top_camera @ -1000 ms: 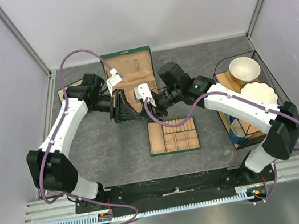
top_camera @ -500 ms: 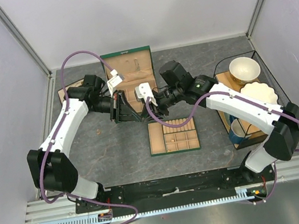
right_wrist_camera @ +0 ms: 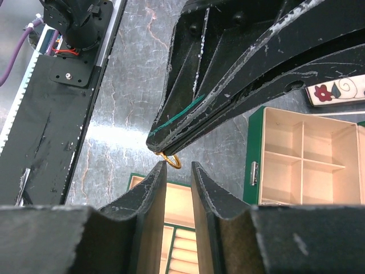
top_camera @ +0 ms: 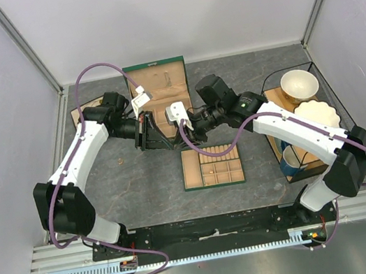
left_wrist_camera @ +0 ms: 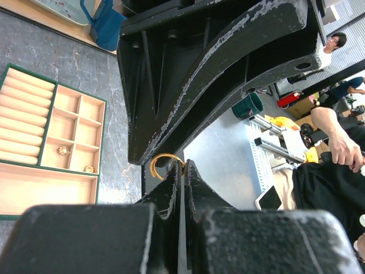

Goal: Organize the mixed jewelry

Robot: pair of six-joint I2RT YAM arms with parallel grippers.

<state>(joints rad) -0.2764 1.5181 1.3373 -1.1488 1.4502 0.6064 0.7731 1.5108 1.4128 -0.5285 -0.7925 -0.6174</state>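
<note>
The left arm's fingers (left_wrist_camera: 185, 171) are pressed fully together, pinching a small thin gold-coloured hoop (right_wrist_camera: 171, 161) at their tips, in the air above the grey marbled table (top_camera: 127, 182). The right arm's fingers (right_wrist_camera: 194, 171) stand partly open with a clear gap, holding nothing, their tips just beside the hoop. Two tiny gold-coloured pieces (left_wrist_camera: 63, 150) lie in separate small compartments of the flat tan, green-rimmed divided tray (left_wrist_camera: 104, 142).
</note>
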